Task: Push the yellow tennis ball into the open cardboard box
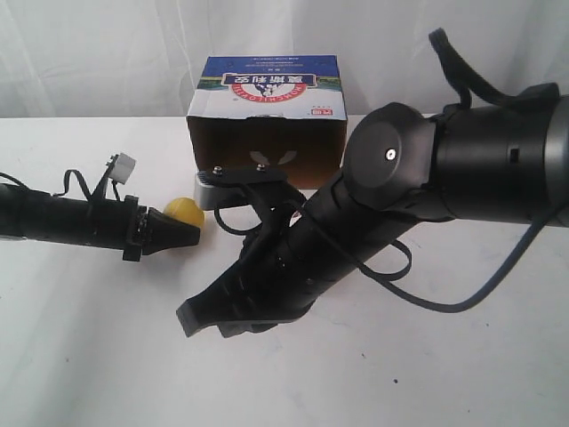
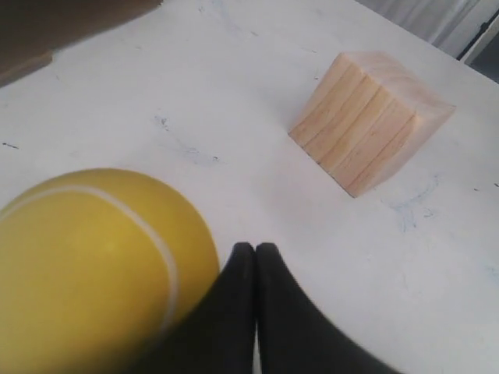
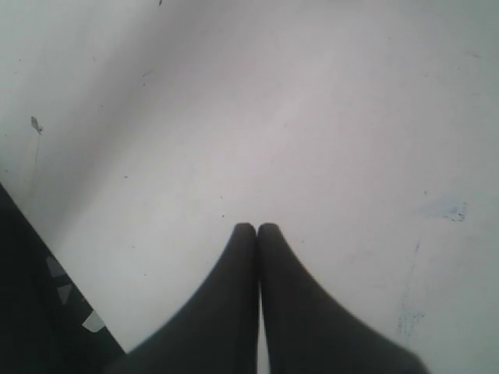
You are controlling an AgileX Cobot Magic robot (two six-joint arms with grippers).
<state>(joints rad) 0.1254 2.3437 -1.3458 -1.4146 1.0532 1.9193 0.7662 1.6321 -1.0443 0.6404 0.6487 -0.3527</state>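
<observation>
Where the exterior view is read as a clock face, the open cardboard box [image 1: 267,142] stands at 12 o'clock on the white table [image 1: 89,347], its dark opening turned to the camera and its blue-and-white printed panel on top. The yellow tennis ball [image 1: 184,212] lies on the table at about 8 o'clock from the box, near it but outside it and not touching it. The left gripper [image 1: 191,233] reaches in from 9 o'clock, its tip just at 6 o'clock of the ball. In the left wrist view this gripper [image 2: 255,248] has its two black fingers pressed together with nothing between them, and the ball [image 2: 86,265] appears to rest against the outer side of one finger. A pale wooden cube [image 2: 370,117] stands apart from both. The right gripper [image 1: 191,318] lies at 6 o'clock from the box, pointing toward 8 o'clock; in the right wrist view it [image 3: 257,227] is likewise fully closed and empty over bare table.
</observation>
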